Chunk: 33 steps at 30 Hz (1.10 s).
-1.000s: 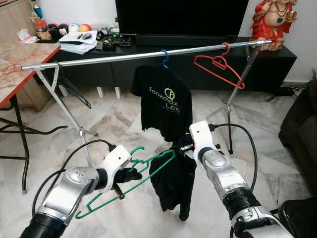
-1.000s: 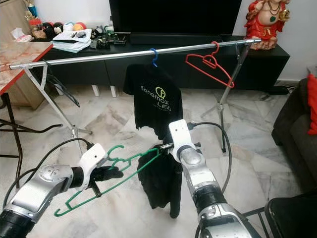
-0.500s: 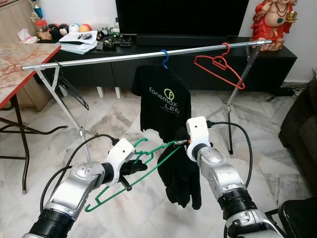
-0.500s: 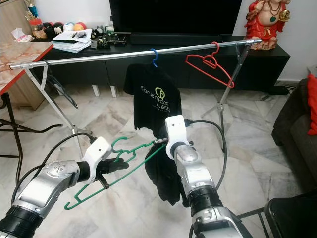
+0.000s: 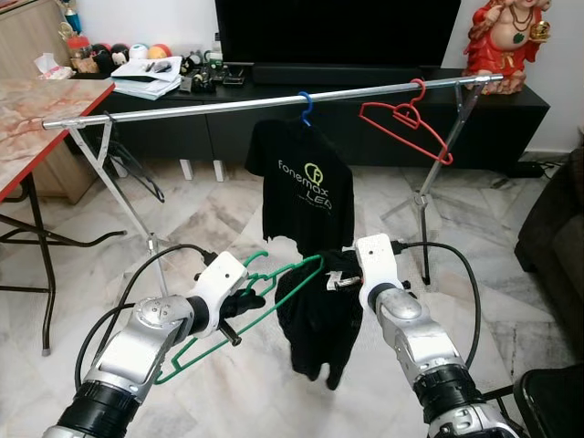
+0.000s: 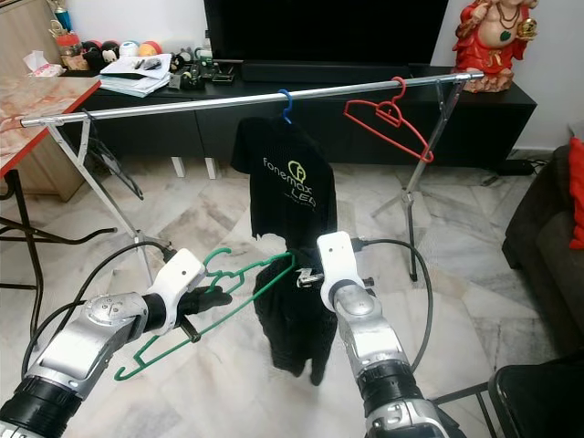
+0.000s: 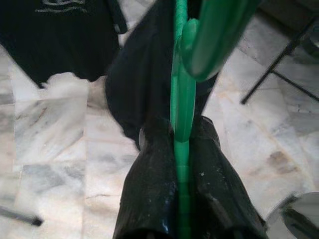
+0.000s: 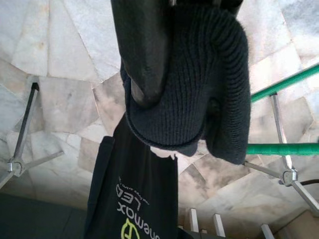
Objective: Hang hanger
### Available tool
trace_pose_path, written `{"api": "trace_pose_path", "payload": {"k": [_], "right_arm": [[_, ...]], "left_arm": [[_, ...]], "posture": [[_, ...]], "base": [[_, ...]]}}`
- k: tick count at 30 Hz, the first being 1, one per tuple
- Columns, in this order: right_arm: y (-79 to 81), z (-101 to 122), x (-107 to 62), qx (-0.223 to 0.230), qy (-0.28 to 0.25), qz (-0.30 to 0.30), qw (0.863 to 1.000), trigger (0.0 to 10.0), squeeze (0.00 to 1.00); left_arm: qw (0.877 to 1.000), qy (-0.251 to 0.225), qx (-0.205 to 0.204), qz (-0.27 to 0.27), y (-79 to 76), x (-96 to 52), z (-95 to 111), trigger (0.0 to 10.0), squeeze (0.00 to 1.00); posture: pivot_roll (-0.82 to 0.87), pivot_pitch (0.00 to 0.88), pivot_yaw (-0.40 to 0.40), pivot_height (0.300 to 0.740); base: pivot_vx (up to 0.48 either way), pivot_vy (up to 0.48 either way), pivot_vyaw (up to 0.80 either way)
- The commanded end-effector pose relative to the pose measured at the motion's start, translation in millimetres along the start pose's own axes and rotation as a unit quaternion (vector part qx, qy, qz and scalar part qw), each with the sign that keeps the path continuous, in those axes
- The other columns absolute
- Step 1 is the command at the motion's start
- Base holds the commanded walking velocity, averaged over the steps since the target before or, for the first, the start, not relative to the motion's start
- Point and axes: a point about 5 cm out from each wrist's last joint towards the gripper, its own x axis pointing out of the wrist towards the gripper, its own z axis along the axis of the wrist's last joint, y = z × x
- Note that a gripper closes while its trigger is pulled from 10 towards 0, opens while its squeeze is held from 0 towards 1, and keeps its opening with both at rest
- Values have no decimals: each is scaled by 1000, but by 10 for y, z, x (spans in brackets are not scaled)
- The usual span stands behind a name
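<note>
"fonemax" is printed on the hung black shirt. One green hanger is clamped by the left gripper; one dark garment is pinched in the right gripper fingers.

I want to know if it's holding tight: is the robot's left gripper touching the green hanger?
Touching. The left wrist view shows the left gripper with its jaws closed on the green hanger, no gap on either side.

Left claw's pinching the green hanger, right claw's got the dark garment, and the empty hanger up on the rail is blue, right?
Not quite: the empty plastic hanger on the silver metal rail is red, as the left eye view shows; blue is the hook carrying the black printed T-shirt. The left claw does pinch the green plastic hanger, and the right claw grips the dark knitted garment.
</note>
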Motion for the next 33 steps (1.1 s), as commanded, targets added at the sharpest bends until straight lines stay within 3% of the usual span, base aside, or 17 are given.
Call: {"api": "trace_pose_path", "payload": {"k": [1,3,7,15,19,27,33], "right_arm": [[32,68,-17,6,-15,14,1000,10000,0],[62,110,-22,6,-23,26,999,10000,0],[207,327,-37,-15,-60,69,996,10000,0],[207,452,-50,-38,-81,80,993,10000,0],[272,504,-102,-69,-89,119,986,10000,0],[322,527,-140,-40,-82,110,990,10000,0],[303,413,-152,-28,-66,97,993,10000,0]], "left_arm": [[1000,-20,6,-18,-24,-21,80,10000,0],[999,-23,2,-41,-69,-30,83,10000,0],[990,-16,-9,-139,-246,-108,58,10000,0],[985,-1,-14,-169,-267,-202,-3,10000,0],[984,2,-15,-179,-278,-217,-19,10000,0],[999,18,1,-34,-35,-53,-28,10000,0],[1000,18,-1,-6,12,-42,-28,10000,0]], "posture": [[28,46,10,740],[28,46,10,740],[30,52,8,740],[33,61,5,740],[31,63,4,740],[27,69,1,740],[28,73,1,740]], "base": [[0,0,0],[0,0,0],[0,0,0],[0,0,0],[0,0,0],[0,0,0],[0,0,0]]}}
